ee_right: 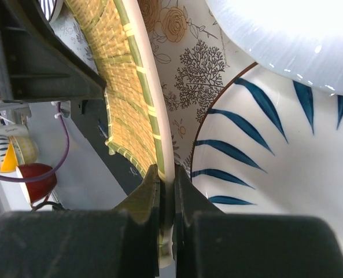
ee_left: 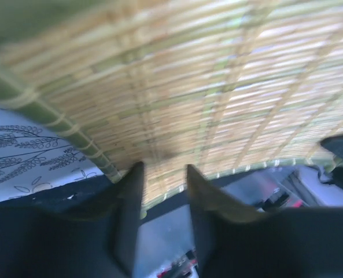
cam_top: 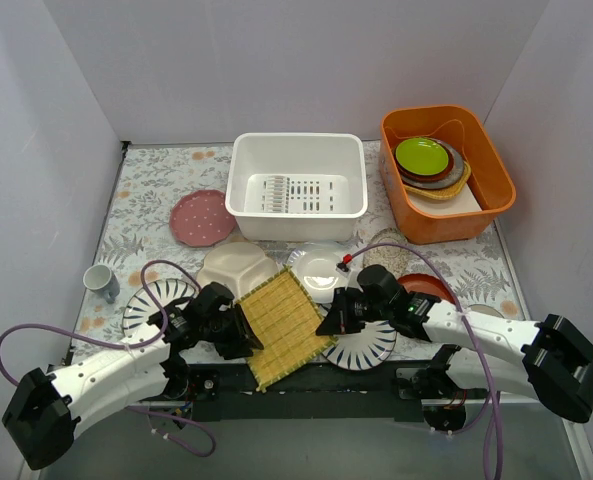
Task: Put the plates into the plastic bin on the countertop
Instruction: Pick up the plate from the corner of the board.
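Observation:
The white plastic bin (cam_top: 296, 188) stands empty at the back centre of the fern-printed countertop (cam_top: 156, 180). Plates lie flat in front of it: pink dotted (cam_top: 202, 217), cream three-section (cam_top: 236, 268), glossy white (cam_top: 319, 270), red-brown (cam_top: 428, 287), and two blue-striped plates (cam_top: 146, 306) (cam_top: 368, 347). A yellow bamboo mat (cam_top: 284, 322) lies between them. My right gripper (cam_top: 328, 322) (ee_right: 165, 174) is shut on the mat's right edge (ee_right: 119, 98), beside the striped plate (ee_right: 287, 174). My left gripper (cam_top: 242, 337) (ee_left: 163, 174) is open at the mat's left edge (ee_left: 188, 87).
An orange tub (cam_top: 446, 170) at the back right holds stacked lime-green and brown dishes (cam_top: 426, 160). A small mug (cam_top: 101, 282) stands at the left edge. A beige plate (cam_top: 386, 255) lies behind my right arm. White walls close in three sides.

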`<state>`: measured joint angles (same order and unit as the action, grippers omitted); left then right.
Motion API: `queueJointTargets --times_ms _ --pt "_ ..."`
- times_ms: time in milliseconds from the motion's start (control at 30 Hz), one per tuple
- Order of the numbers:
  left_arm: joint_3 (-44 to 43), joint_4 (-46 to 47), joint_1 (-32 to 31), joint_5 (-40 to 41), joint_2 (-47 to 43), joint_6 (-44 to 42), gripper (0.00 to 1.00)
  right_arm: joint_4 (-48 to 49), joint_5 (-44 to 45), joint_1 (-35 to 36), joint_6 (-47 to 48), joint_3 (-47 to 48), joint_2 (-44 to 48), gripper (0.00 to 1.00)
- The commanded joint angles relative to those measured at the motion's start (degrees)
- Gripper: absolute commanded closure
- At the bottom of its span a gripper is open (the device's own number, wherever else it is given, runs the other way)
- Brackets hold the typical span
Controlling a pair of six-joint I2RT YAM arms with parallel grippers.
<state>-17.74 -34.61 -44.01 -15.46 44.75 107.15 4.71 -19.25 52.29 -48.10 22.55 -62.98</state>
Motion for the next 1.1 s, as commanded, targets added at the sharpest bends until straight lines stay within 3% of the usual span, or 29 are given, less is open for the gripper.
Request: queueJointTargets --times_ms 0,300,533,733,1067 --pt "-5.81 -4.50 0.15 7.29 -2.12 -2.74 0.46 -1.19 1.75 0.18 1.07 0.83 3.74 0.99" --pt "-17.59 -8.28 0.24 11.33 -0.63 -9.24 0.02 -9.63 4.48 0.26 3.01 4.35 8.31 0.99" --pt "-26.20 -9.07 0.15 14.76 1.65 -16.27 0.02 -12.88 5.27 0.09 3.27 5.93 11.12 0.99" --pt "-34.64 -12.67 0.15 23.63 5.16 -20.05 0.02 -17.35 7.02 0.18 5.11 8.65 14.29 0.99" --pt "-38.60 -15.84 0.24 26.45 10.88 -18.47 0.02 -19.65 7.73 0.18 9.42 14.36 18.16 0.99"
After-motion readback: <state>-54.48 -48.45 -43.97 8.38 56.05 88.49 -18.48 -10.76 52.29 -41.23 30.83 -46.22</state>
